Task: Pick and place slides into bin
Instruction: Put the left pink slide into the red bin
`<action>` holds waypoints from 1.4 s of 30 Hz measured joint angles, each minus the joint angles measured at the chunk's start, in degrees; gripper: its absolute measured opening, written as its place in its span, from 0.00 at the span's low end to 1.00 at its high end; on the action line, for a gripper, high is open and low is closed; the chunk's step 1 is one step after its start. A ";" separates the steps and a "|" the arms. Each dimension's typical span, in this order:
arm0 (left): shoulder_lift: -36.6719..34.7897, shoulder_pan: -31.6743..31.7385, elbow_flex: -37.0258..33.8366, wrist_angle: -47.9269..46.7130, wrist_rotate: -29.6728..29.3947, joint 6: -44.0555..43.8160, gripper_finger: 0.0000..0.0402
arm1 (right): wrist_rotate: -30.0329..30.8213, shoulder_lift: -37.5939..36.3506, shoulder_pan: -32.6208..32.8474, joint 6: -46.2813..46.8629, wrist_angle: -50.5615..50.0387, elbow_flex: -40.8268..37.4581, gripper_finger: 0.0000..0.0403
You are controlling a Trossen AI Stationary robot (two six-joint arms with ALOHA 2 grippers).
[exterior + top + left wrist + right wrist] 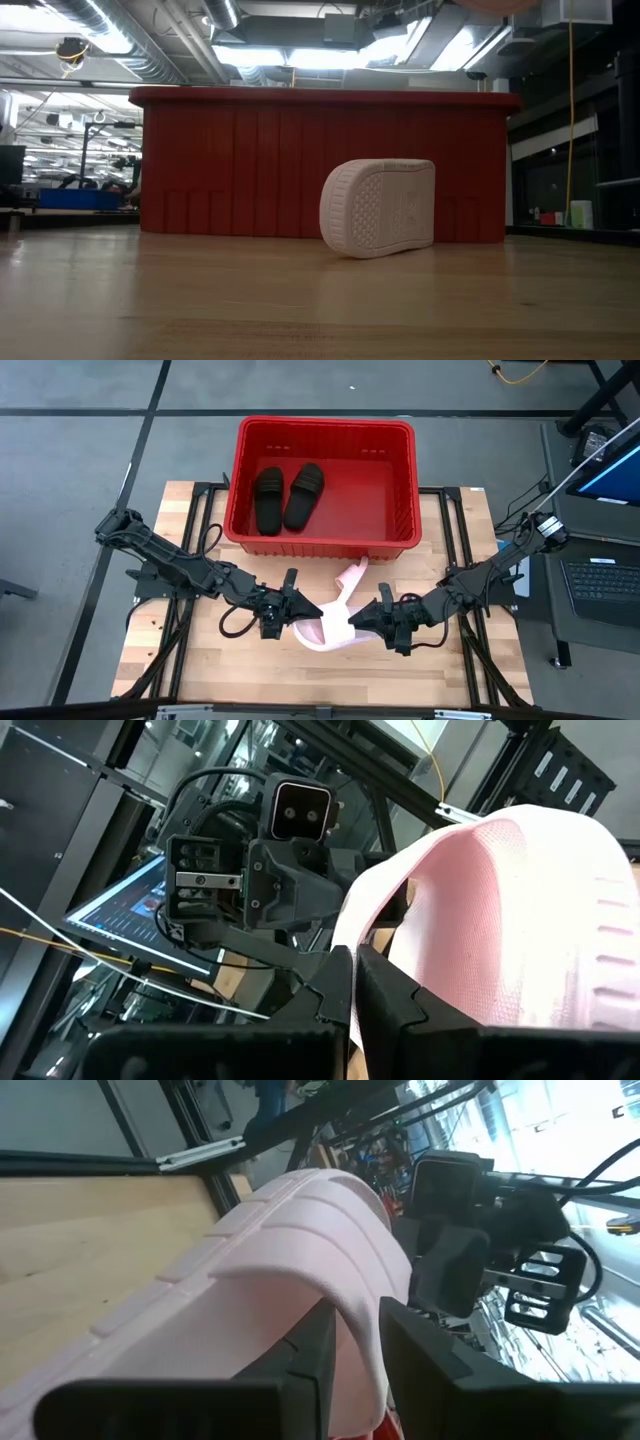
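Two black slides (270, 498) (304, 495) lie side by side in the red bin (322, 426) at the table's far side. One pink slide (378, 208) stands on its side edge on the table, its sole facing the near edge and one end near the bin's near wall (240, 170). A second pink slide (328, 632) hangs between my two grippers over the table's middle. My left gripper (303, 612) is shut on it from the left. My right gripper (362, 618) is part open around its edge from the right. My left gripper pinches a thin curved edge of the pink slide's strap (347, 935) between its two fingers, coming level from the table's left. The slide is lifted clear of the table. My right gripper has a curved pink edge of the ribbed part (358, 1315) between its two fingers (312, 1355), coming level from the table's right. Whether that edge is strap or sole I cannot tell.
The wooden tabletop (200, 660) lies bare in front of the arms. Black frame rails (205, 520) run along both sides of the table. A laptop (605, 585) stands off the table's right edge.
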 joint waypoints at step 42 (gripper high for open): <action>-0.20 1.80 0.00 -1.33 -4.38 -9.41 0.02 | -1.13 -0.09 -3.48 3.07 0.76 0.00 0.03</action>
